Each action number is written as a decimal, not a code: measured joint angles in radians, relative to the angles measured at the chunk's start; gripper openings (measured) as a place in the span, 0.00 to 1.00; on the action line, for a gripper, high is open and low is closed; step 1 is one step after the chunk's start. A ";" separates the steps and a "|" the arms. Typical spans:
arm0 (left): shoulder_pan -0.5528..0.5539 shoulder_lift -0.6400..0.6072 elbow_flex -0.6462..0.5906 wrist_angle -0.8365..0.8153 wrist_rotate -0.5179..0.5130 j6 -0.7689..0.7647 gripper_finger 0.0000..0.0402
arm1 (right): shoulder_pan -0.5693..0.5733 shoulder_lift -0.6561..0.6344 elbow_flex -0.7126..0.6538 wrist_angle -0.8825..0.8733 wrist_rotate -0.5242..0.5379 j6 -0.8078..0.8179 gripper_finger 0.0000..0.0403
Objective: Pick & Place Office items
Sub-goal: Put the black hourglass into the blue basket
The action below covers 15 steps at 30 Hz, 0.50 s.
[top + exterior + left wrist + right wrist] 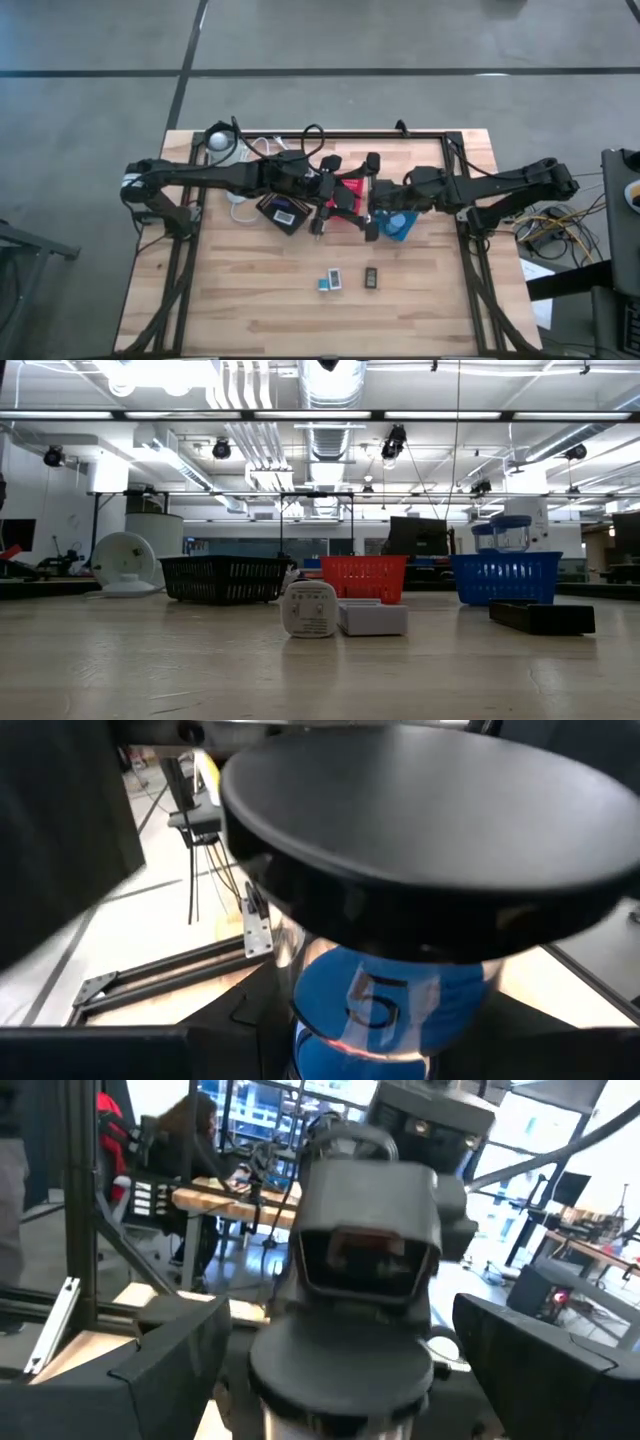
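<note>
Left tool (322, 213) grasping black-lidded clear jar with blue insert (400, 950), right tool (372, 222) released beside it over the mesh bins, small white, teal, black office blocks (330, 282) on wooden desk (260, 300) front

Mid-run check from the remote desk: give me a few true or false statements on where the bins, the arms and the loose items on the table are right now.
1. Three mesh bins, black, red and blue, stand in a row. True.
2. Both arms meet over the bins. True.
3. The front of the table holds no items. False: a white block, a grey block and a black block lie there.
4. The lamp is beside the blue bin. False: it is beside the black one.
</note>
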 joint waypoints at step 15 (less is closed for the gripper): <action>-0.001 0.001 0.000 0.007 -0.004 -0.006 0.42 | -0.003 -0.027 -0.015 -0.046 0.020 0.010 0.54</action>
